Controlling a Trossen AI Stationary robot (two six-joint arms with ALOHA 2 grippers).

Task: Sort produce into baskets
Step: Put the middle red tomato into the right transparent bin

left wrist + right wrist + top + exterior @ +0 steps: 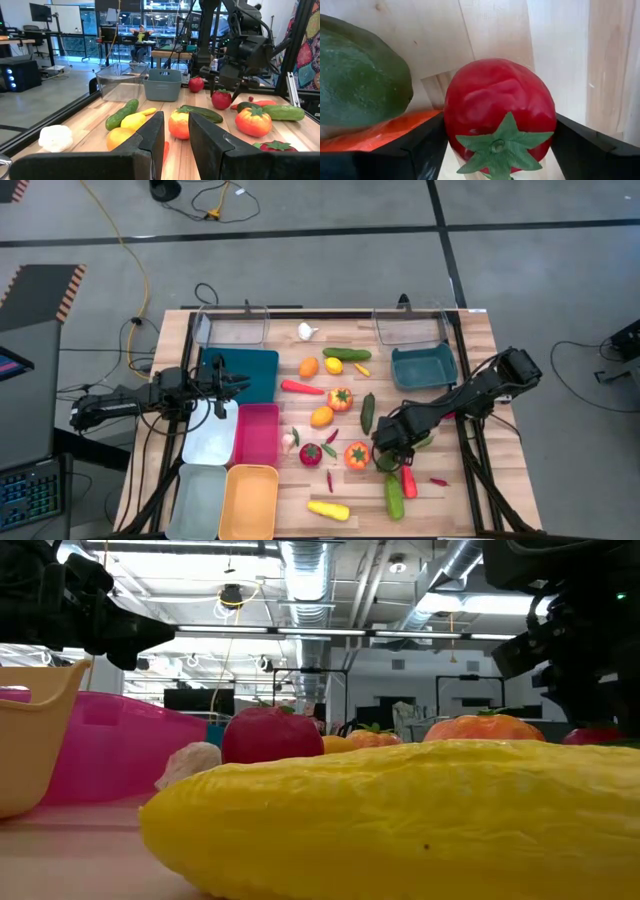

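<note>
The right hand (497,145) is closing on a red tomato (500,112), its two dark fingers (420,150) around the fruit on either side, green calyx toward the wrist camera. In the high view this hand (392,452) sits at about 4 o'clock on the counter (470,370), crowded by an avocado (362,82), a red pepper (408,480) and a green cucumber (394,495) just beside it. The step in hand looks like lifting the tomato clear. It would go best with a straight upward rise before any sideways travel, so the neighbours are not dragged along, and with steady pressure because the smooth round fruit could slip. The teal basket (424,368) lies near, toward 1 o'clock. The left hand (228,385) waits at about 9 o'clock over the dark teal basket (262,370), fingers (147,142) slightly parted and empty.
</note>
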